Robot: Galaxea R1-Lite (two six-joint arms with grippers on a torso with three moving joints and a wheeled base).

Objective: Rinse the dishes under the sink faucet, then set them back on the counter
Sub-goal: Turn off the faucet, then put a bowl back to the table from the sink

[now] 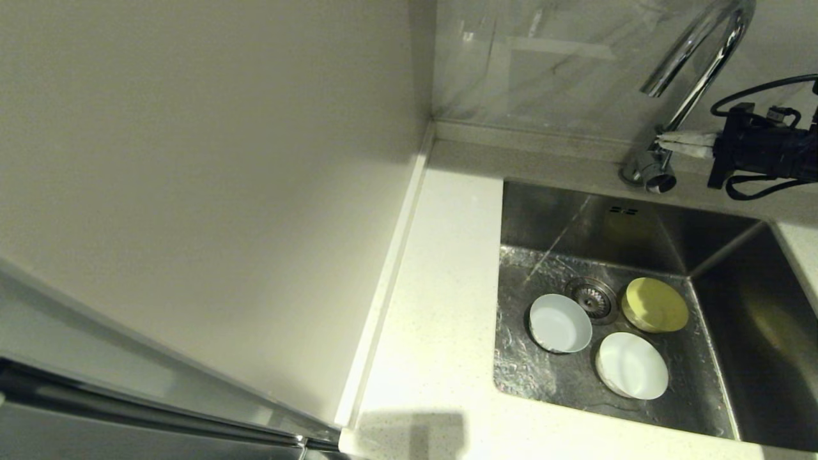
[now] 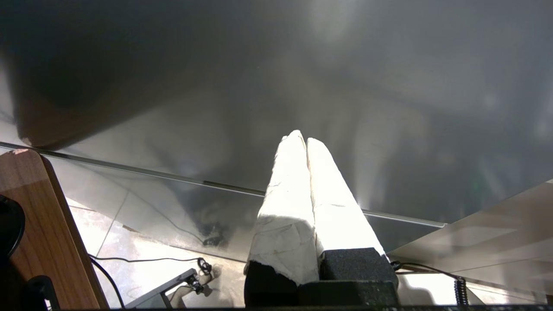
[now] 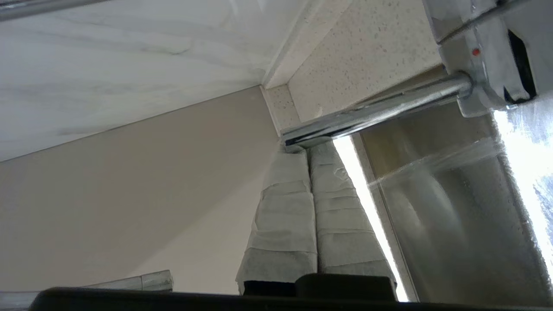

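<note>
Right gripper (image 1: 664, 142), black body with white-taped fingers, reaches in from the right edge of the head view, jaws pressed fully together with nothing between them, tips at the tall chrome gooseneck faucet (image 1: 700, 70) just above its short cylindrical base lever (image 1: 652, 172). Right wrist view: taped fingertips (image 3: 298, 160) touch the chrome rod of the lever (image 3: 371, 112). Rectangular stainless steel sink (image 1: 530, 217) holds all 3 small round shallow bowls around the round strainer drain (image 1: 592, 298): pale grey-blue bowl (image 1: 560, 323) left of it, yellow bowl (image 1: 655, 305) right of it, white bowl (image 1: 632, 365) nearest the front. White speckled stone-like counter (image 1: 441, 287) runs along the sink's left side. Left gripper (image 2: 306, 142), seen only in its wrist view, parked low beside a grey panel, taped fingers closed together, holding nothing.
</note>
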